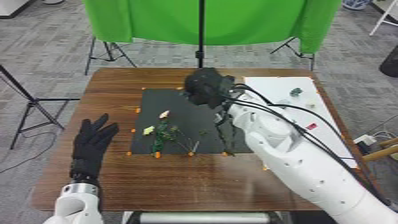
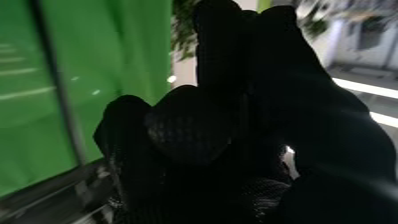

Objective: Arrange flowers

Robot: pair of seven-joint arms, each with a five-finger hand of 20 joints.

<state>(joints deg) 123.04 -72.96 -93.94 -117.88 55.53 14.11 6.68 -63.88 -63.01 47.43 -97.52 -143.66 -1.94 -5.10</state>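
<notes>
Left hand (image 1: 91,142) at left, fingers relaxed, open. Right hand (image 1: 206,88) upper centre, can't tell if open or gripping. Flowers (image 1: 148,130) on dark mat (image 1: 162,101), left of centre.

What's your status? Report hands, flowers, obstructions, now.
Left robot hand open, left of mat. Right robot hand over mat's far side. Pink flower, yellow flower on mat. Right arm partly blocks white sheet.
</notes>
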